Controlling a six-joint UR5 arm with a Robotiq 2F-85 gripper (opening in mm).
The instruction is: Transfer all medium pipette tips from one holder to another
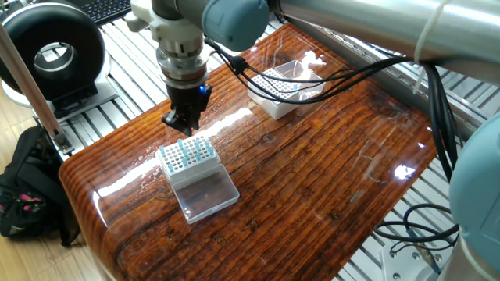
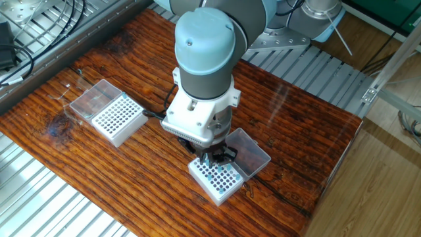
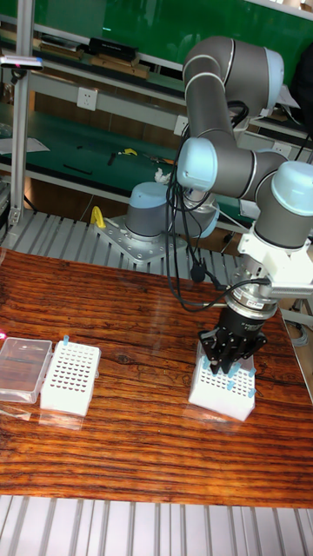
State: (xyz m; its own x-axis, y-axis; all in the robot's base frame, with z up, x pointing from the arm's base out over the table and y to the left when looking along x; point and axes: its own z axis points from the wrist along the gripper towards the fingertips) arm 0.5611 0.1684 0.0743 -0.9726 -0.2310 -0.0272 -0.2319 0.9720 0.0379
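Observation:
Several medium pipette tips (image 1: 190, 148) (image 3: 231, 380), pale-blue and slender, stand in a white grid holder (image 1: 184, 158) (image 2: 220, 180) (image 3: 223, 393) near the table's corner. My gripper (image 1: 180, 122) (image 3: 229, 362) hangs just above the back edge of this holder, pointing down. Its dark fingers stand slightly apart, and I see nothing between them. In the other fixed view the arm's wrist hides most of the fingers. A second white grid holder (image 1: 276, 87) (image 2: 117, 118) (image 3: 71, 377) sits across the table. One pale-blue tip (image 3: 65, 338) stands at its far corner.
A clear lid (image 1: 205, 192) (image 2: 248, 150) lies open beside the near holder, and another (image 1: 294, 70) (image 2: 92, 100) (image 3: 23, 368) beside the second holder. Black cables (image 1: 328, 74) trail from the wrist over the wooden table (image 1: 328, 172). A black ring light (image 1: 53, 53) stands off the table.

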